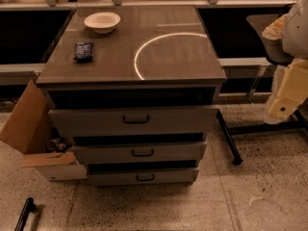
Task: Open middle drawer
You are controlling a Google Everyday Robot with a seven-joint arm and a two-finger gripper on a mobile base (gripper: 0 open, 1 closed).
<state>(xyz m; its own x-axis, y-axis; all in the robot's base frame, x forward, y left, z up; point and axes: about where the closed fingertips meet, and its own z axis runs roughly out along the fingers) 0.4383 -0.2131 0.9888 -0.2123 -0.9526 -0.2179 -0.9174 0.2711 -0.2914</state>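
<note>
A grey cabinet [132,52] stands in the middle with three stacked drawer fronts. The middle drawer [106,154] has a medium-height front with a small dark pull handle [143,152] at its centre. A dark gap shows above it. The taller top drawer [86,121] sticks out above it and the shortest bottom drawer [110,177] sits below. My gripper [283,102], cream-coloured, hangs at the far right. It is well apart from the cabinet, higher than the cabinet top.
A white bowl [102,21] and a dark packet [83,51] lie on the cabinet top. An open cardboard box [29,124] leans at the cabinet's left. A black leg [228,138] slants on the floor to its right. A black bar [25,214] lies at the bottom left.
</note>
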